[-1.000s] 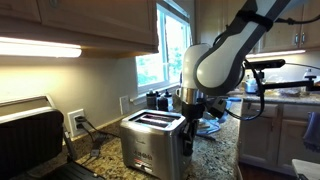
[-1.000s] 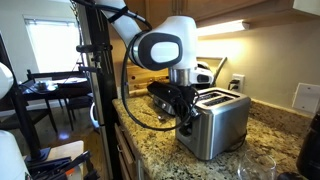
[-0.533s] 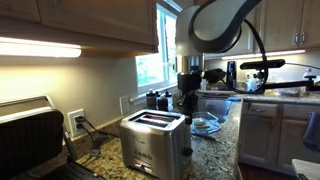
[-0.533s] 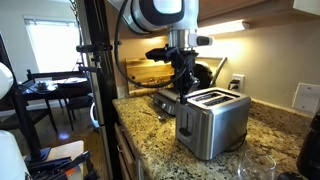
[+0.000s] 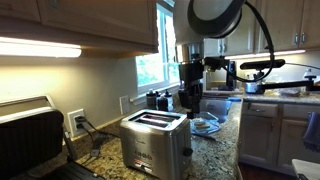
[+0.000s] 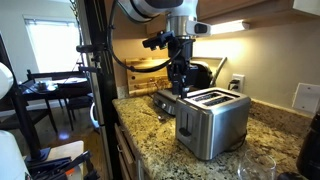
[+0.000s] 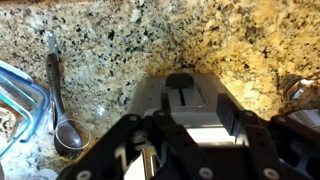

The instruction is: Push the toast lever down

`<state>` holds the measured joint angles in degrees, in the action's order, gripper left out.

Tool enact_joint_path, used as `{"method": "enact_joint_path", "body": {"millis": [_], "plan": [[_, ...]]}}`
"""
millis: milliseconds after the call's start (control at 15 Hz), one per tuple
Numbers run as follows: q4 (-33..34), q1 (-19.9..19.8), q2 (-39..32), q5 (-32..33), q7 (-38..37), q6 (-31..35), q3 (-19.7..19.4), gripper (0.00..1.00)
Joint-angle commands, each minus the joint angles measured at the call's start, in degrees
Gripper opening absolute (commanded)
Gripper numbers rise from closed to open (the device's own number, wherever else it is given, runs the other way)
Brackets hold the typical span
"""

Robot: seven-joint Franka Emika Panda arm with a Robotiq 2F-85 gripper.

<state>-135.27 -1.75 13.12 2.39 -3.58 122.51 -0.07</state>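
Has risen off the toaster (image 6: 212,120) within the last second: from beside its lever end up to the upper middle of the frame, end effector (image 6: 180,86) hanging clear above. Fingers half spread and still opening. From the wrist, shows the lever (image 7: 180,80) at the slot's far end. Probably pressed home already; reads as withdrawal.

White arm (image 5: 215,12), black tool (image 5: 188,102), looping black cables (image 5: 263,42).
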Motion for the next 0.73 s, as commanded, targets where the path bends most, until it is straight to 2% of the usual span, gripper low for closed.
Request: {"method": "enact_joint_path", "body": {"millis": [0, 133, 200, 667], "plan": [[-0.37, -0.36, 2.1, 1.91, -2.25, -2.76, 0.31, 0.83], [-0.59, -0.32, 2.26, 2.02, -2.13, -2.87, 0.28, 0.96], [-0.62, -0.33, 2.28, 2.07, -2.22, -2.9, 0.27, 0.99], [0.2, 0.13, -0.34, 0.64, -0.19, -0.79, -0.12, 1.0]]}}
